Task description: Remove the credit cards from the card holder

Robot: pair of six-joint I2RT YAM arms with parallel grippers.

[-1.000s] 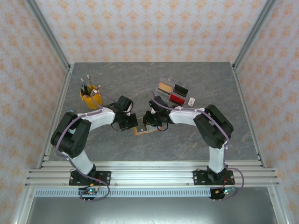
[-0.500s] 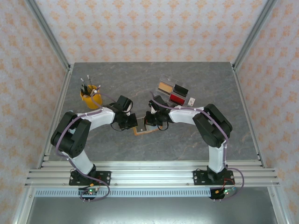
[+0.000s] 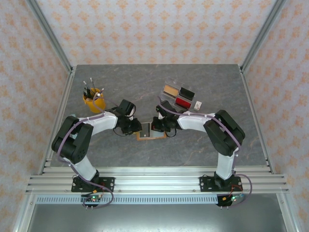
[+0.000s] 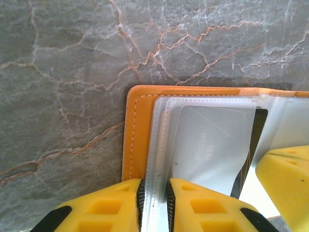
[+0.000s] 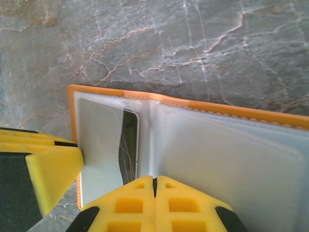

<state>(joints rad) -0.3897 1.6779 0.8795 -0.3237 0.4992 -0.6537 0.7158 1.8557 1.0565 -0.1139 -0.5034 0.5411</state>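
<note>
Left gripper (image 4: 154, 193) first: its yellow fingers are down on the left edge of the card holder (image 4: 137, 145). The jaws are a narrow slot apart, and the edge of the clear sleeves (image 4: 212, 145) runs between them. Squeezing or merely straddling, I can't tell from here. Right gripper (image 5: 153, 182) now: jaws pressed flat together, with the tips planted right on the fold where the sleeves meet the spine. Whether a thin leaf is caught in there, I can't make out.

Any writing? Faint rows of print show through one sleeve in the left wrist view, too pale to read. A dark card (image 5: 129, 140) sits in a pocket just left of that fold, half covered by a curling clear leaf.

From overhead, the orange holder lies open, pale lining up, flat on the grey marbled table (image 3: 203, 77) around the middle. It sits directly under both tools, the left gripper at its left end and the right gripper over the centre fold, so close that each wrist camera catches the other's yellow finger. Its long axis runs left to right, nearly along the table's near edge and slightly skewed.

Farther out, a clear tray (image 3: 177, 95) of tan, black and red pieces sits near the right arm, toward the back. A yellow cup (image 3: 93, 101) of thin upright tools stands back left, well apart from the holder.
</note>
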